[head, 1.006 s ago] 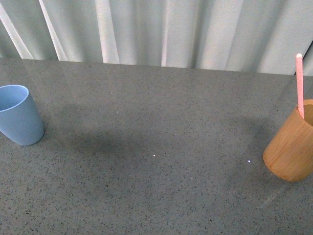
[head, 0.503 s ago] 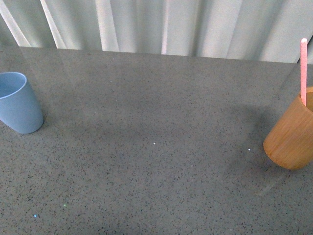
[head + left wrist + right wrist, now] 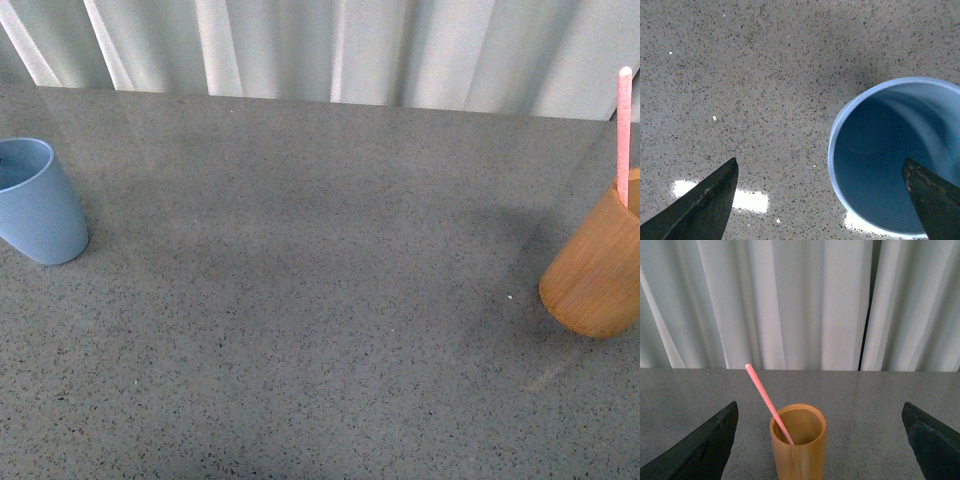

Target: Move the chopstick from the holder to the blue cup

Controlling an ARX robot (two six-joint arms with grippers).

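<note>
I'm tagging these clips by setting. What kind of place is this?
Probably a staged test bench rather than a kitchen: a speckled grey table, a white curtain behind it, and a blue cup and a holder with one chopstick set far apart.

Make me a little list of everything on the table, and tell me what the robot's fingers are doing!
table: grey, speckled
cup: blue, upright, empty, far left
holder: wooden, upright, far right
chopstick: pink, just one, leaning inside the holder
left fingers: open, above the cup, holding nothing
right fingers: open, facing the holder, holding nothing
job: under way, chopstick not yet lifted
</note>
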